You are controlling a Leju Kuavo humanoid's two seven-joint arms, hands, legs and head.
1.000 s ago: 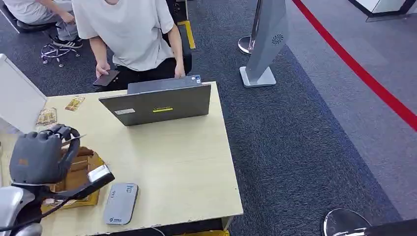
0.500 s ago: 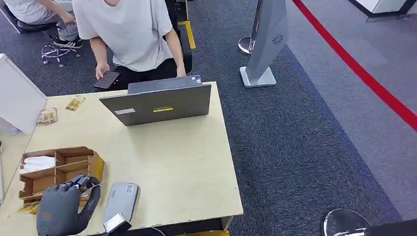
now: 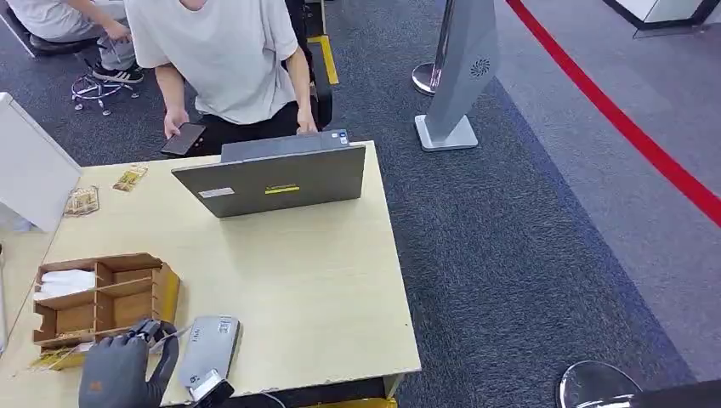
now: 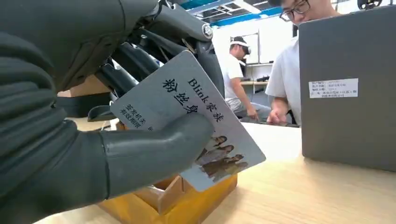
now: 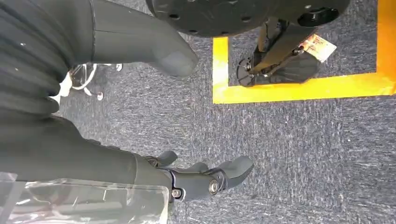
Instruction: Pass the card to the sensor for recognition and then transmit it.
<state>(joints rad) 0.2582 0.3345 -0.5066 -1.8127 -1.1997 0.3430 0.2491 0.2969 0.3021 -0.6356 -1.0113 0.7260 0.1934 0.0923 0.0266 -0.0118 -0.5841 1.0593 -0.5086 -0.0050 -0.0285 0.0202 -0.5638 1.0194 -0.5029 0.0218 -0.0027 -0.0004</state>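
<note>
1. The card (image 4: 187, 126) is pinched by the left hand (image 3: 119, 378): the thick thumb (image 4: 154, 149) is pressed on its printed face and the darker fingers (image 4: 140, 60) are set behind it.
2. In the head view, the left hand is seen at the near left corner of the table (image 3: 315, 289), just left of the grey sensor (image 3: 209, 349) and near the front of the cardboard box (image 3: 102, 297).
3. The card is held tilted above the table, with a thin edge of it seen in the head view pointing toward the sensor; whether it touches the sensor cannot be told.
4. The sensor lies flat at the near edge of the table, just right of the box.
5. The right hand (image 5: 140, 140) is seen in its wrist view over grey carpet (image 5: 289, 149) beside a yellow floor line (image 5: 299, 88); its thumb and fingers are held apart and nothing is held.
6. A laptop (image 3: 272, 178) stands open at the far side of the table, its lid turned toward the robot.
7. A person (image 3: 221, 51) in a light shirt sits behind the laptop, with a phone (image 3: 184, 138) held in one hand.
8. Two small packets (image 3: 102, 191) lie at the far left of the table, beside a white board (image 3: 30, 166).
</note>
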